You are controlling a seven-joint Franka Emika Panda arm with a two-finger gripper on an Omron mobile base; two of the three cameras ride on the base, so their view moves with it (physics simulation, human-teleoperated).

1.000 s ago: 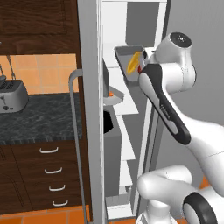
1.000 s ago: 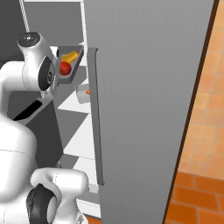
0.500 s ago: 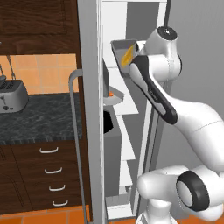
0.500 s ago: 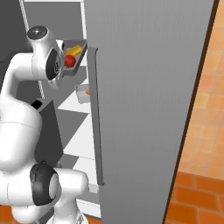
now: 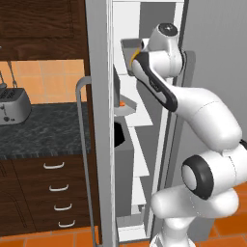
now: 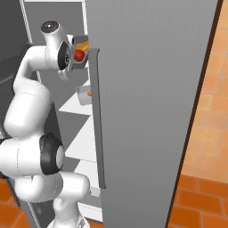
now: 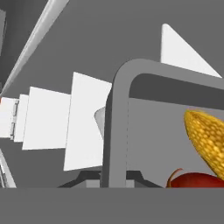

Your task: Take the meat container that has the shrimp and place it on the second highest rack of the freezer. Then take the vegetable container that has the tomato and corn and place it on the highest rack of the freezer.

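Inside the freezer [image 5: 144,144], claw [image 7: 114,186] clamped on the vegetable container [image 7: 120,113]; we'd keep it level onto the highest rack [image 6: 71,103].

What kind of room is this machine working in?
A kitchen, rendered by computer. A toaster sits on a dark counter above wooden drawers, and a tall grey freezer stands open with white shelves inside.

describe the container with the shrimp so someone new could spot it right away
Start at the tall grey fridge's open freezer with its stacked white shelves. On a shelf below the tray the arm holds up high sits a small grey container with an orange-red shrimp inside. The raised tray instead carries a red tomato and yellow corn.
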